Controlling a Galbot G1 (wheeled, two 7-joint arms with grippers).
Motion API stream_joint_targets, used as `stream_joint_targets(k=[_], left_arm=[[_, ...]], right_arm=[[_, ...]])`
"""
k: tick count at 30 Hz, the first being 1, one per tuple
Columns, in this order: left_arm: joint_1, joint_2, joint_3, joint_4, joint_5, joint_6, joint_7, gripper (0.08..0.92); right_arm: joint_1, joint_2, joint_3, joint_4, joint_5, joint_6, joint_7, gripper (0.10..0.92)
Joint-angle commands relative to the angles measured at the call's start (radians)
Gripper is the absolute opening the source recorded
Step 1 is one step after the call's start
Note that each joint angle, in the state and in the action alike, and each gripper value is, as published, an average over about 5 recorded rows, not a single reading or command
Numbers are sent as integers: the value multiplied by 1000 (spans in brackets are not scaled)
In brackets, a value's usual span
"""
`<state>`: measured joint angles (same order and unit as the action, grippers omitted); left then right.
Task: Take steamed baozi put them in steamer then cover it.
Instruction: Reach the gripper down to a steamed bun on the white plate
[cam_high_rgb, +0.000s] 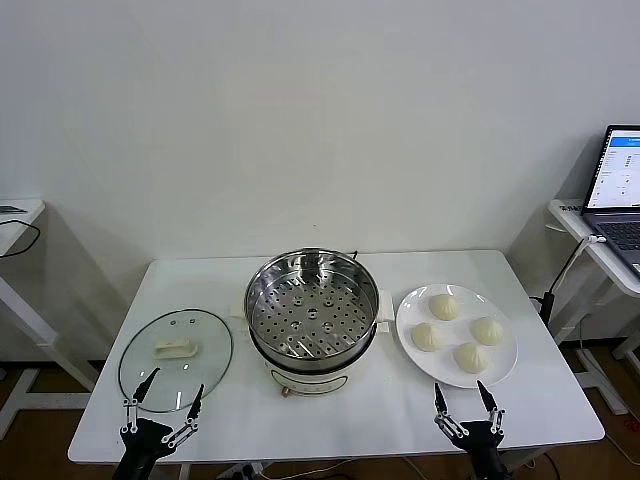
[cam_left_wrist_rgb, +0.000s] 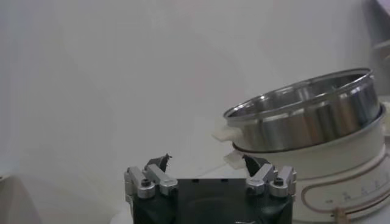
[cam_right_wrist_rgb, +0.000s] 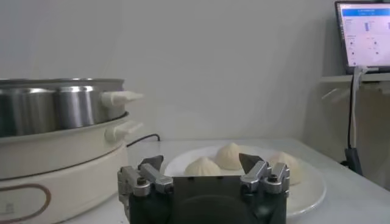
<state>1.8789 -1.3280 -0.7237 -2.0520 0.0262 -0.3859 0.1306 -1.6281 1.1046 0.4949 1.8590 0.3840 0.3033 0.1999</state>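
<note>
White wall backs a white table, with a laptop on a side desk at the robot's right; on the table sit, from the robot's left to right, the glass cover, the steel steamer with its perforated tray bare, and a white plate carrying four steamed baozi; none has gone into the steamer yet, and the cover lies flat beside it, handle up.

Risks, as I judge them: the buns are soft and pleated, so a hard pinch could dent or tear one, while a loose one could drop it on the way over the steamer's raised rim; the buns lie close together on the plate, so fingers coming down on the nearest may nudge a neighbour or shove the plate; the flat cover gives only its small cream handle to grasp, and a skewed grip could let it tilt and strike the steamer's rim.

Right gripper hovers at the near table edge just before the plate, fingers spread wide, holding nothing and touching nothing; in its wrist view the baozi lie just beyond the fingertips; left gripper sits at the near edge by the cover's rim, likewise spread and empty, though whether its tips touch the glass I cannot tell.
</note>
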Motion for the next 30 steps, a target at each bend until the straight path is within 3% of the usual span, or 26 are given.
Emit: stream_joint_targets(k=[1, 5, 10, 15, 18, 24, 30], left_arm=[[15, -5, 3, -55, 3, -10, -3, 823], [18, -5, 0, -69, 3, -10, -4, 823], [23, -8, -7, -89, 3, -6, -6, 823], [25, -9, -9, -97, 2, -4, -7, 823], [24, -8, -8, -99, 2, -3, -9, 823], [23, -7, -9, -100, 0, -3, -14, 823], [23, -5, -7, -105, 0, -1, -16, 823]], right_arm=[[124, -43, 20, 29, 27, -119, 56, 823], [367, -113, -14, -46, 93, -226, 92, 823], [764, -196, -159, -282, 254, -285, 61, 823], [1074, -256, -364, -541, 404, -335, -120, 823], [1188, -301, -499, -645, 434, -383, -309, 823], [1400, -389, -758, -785, 273, -453, -793, 823], [1599, -354, -891, -1020, -113, -321, -1312, 823]])
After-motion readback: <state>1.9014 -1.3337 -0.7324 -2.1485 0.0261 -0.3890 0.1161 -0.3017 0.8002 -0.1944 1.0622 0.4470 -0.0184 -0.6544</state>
